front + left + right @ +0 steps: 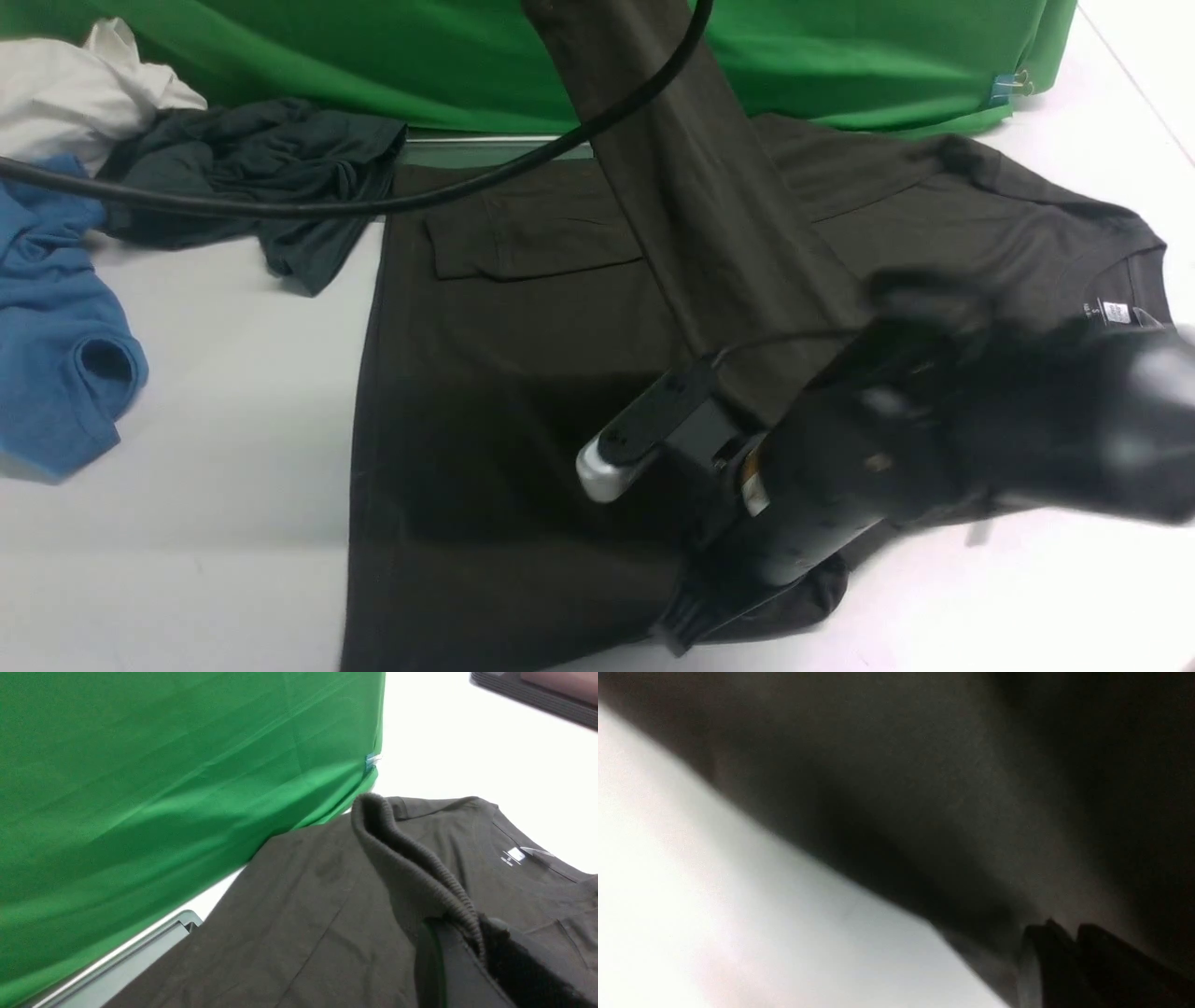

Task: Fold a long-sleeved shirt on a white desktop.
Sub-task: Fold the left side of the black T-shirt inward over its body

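- The shirt (504, 401) lies on the white table (187, 467), one sleeve (691, 205) lifted. It looks soft and floppy.
- My left gripper (476, 952) pinches the thick cuff (411, 858), a good holding spot.
- My right gripper (1066, 942) is low at the shirt's bottom edge, but blurry; I cannot tell whether it is open or closed.

The smooth matte white tabletop (233, 448) carries a dark olive-brown long-sleeved knit shirt (504, 373), its body spread flat. Just behind the shirt, a rectangular silver metal cable slot (485, 149) is set into the surface. Just beside the shirt's far left corner lies a crumpled dark teal-grey garment (252, 159). Farther left of the shirt are a crumpled blue garment (56, 327) and a bunched white cloth (75, 93). A green cloth backdrop (373, 56) drapes down behind the shirt.
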### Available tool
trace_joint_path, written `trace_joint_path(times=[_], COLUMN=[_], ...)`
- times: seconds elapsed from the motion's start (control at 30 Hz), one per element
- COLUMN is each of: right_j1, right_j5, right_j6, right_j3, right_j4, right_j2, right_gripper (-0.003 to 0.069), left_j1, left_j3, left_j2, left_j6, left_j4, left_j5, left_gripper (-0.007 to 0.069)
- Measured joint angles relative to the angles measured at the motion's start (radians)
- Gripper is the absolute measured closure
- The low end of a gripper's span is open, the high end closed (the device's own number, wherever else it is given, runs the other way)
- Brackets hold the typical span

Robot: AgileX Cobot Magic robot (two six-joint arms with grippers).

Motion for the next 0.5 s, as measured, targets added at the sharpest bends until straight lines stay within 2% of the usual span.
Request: trace_joint_path(times=[0.1,0.23,0.5], right_j1=[0.000,0.000,0.000], right_j5=[0.107,0.165,0.219], right_j6=[-0.029,-0.026,0.006], right_j3=[0.000,0.000,0.000], right_j4=[0.002,0.002,0.003], right_j2=[-0.110,-0.204,-0.364], right_gripper=[0.0472,0.0403,0.0384], left_j1=[0.000,0.000,0.001], left_j3=[0.000,0.000,0.000], left_j2=[0.000,0.010,0.159], left_j6=[0.000,-0.023,-0.202], left_j4=[0.037,0.113,0.345], left_j5=[-0.021,-0.027,0.029], left_gripper=[0.0577,0.0577,0.0577])
